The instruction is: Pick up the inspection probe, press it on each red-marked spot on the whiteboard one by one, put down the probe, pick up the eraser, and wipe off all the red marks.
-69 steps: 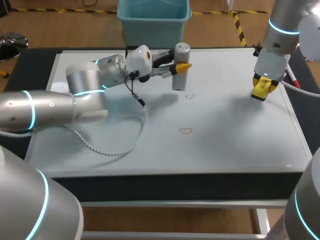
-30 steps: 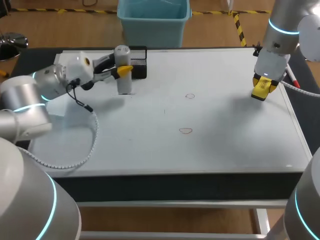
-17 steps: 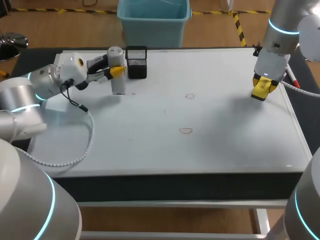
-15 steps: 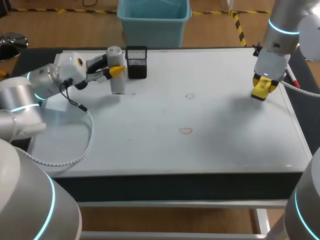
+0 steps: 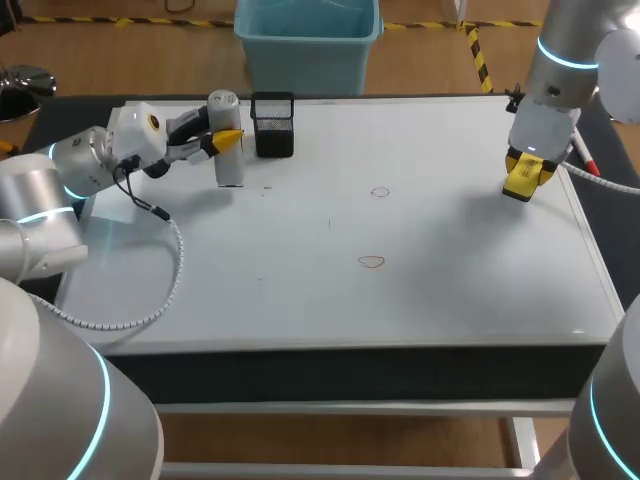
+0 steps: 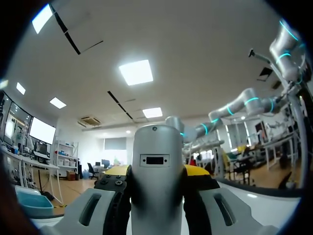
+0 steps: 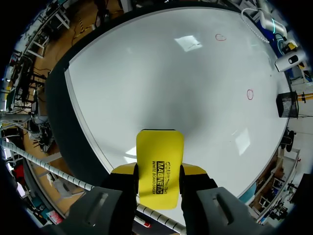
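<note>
Our left gripper (image 5: 224,141) is clamped on the inspection probe (image 6: 156,186), a grey cylinder held upright. A yellow fingertip (image 6: 116,170) presses against each side of it. The probe's foot is over the whiteboard (image 5: 420,300), though we cannot tell whether it touches the surface. Just ahead of this gripper stands a black mesh holder (image 5: 273,126), close beside the probe but apart from it.

Our right gripper (image 7: 159,171) points down over the board's far side, well apart from the left one. Its fingers are closed on a flat yellow eraser (image 5: 527,175), gripping it from both sides. The eraser hangs clear of the board, with a soft shadow on the white surface under it.

Two red marks lie on the board between the grippers — small drawn rings, touched by neither tool. One mark (image 5: 379,192) lies nearer the probe's side. The other mark (image 5: 371,262) lies beyond it, towards the board's front edge.
</note>
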Controlling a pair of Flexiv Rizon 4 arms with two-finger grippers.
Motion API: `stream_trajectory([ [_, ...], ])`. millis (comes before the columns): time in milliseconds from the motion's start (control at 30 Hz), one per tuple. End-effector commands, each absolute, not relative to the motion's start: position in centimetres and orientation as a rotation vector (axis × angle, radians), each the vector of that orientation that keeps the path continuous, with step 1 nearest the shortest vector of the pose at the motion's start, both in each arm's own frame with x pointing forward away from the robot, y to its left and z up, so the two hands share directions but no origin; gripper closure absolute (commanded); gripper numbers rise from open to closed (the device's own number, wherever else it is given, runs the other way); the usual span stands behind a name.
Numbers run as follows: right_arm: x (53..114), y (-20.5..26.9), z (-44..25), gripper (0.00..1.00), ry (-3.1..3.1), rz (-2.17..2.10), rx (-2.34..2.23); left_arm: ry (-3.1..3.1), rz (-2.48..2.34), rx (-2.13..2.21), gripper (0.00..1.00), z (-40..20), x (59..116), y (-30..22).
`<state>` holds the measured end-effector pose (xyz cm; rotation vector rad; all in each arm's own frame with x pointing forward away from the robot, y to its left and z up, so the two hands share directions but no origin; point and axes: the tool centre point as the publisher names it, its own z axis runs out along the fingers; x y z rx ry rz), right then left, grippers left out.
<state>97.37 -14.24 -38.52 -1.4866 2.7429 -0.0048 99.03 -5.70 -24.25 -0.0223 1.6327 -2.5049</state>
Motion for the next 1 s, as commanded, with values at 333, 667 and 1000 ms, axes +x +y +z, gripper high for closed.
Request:
stream_trajectory([
  [333,96.2,-7.0,-38.4,1.0,2.616,-0.065,-1.744,1.632,-2.507,-0.019,1.0,-24.2,99.1,-5.7],
  [667,95.7,0.3,-36.6,1.0,2.427,-0.059,-1.906,1.632,-2.507,-0.019,1.0,-24.2,99.1,-5.7],
  [1000,96.1,6.7,-37.0,1.0,2.296,-0.023,-2.065,1.632,-2.507,-0.019,1.0,-24.2,99.1,-5.7],
])
